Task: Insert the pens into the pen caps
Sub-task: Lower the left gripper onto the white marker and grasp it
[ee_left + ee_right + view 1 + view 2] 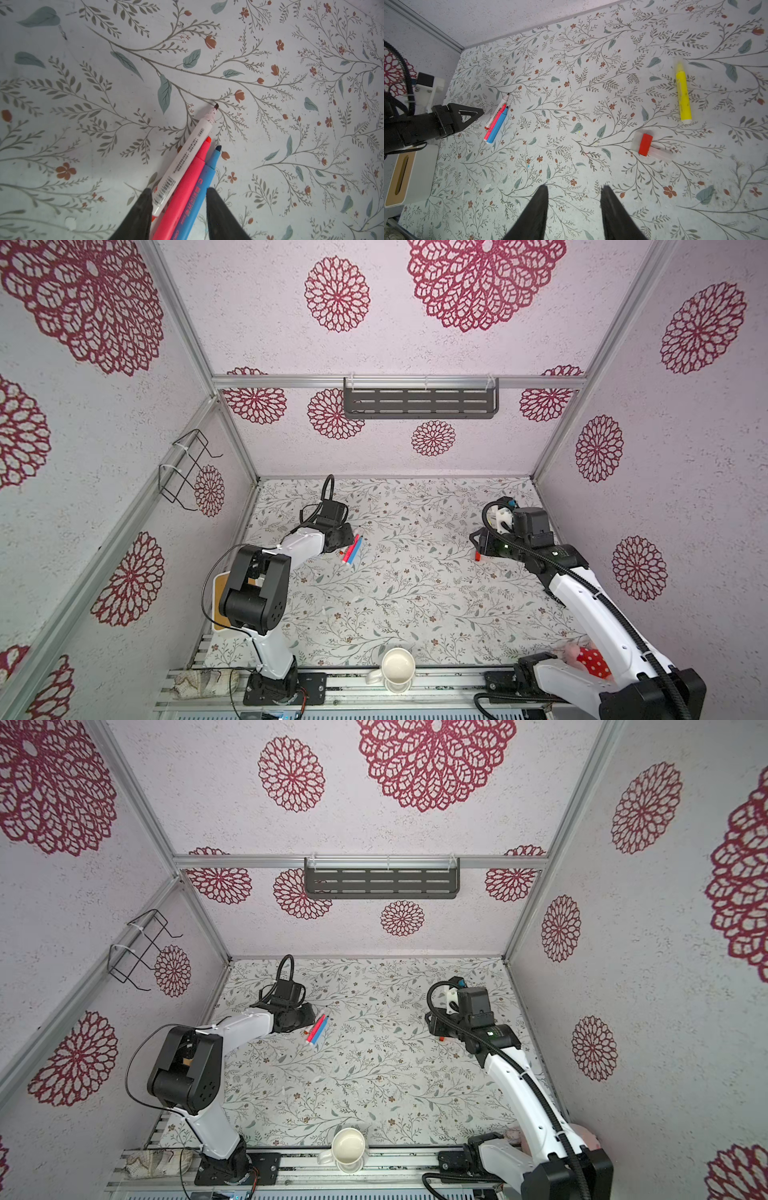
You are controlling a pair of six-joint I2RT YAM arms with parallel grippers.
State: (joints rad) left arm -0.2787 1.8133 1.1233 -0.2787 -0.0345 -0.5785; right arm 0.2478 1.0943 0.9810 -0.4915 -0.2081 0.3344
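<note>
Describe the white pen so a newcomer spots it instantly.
On the floral table, three pens lie side by side by the left gripper. The white pen is the outer one beside the pink pen, away from the blue pen: white barrel with barcode print, its dark tip reaching past theirs.

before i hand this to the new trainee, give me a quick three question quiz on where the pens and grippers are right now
1. True or false: the yellow pen lies in the bundle at the left gripper.
2. How many pens lie between the left gripper's jaws, and which colours?
3. What sits between the right gripper's jaws? A a pen, B a cap, C nothing.
Key: 1 false, it lies apart, near the red cap. 2 three: white pen, pink pen, blue pen. 3 C.
</note>
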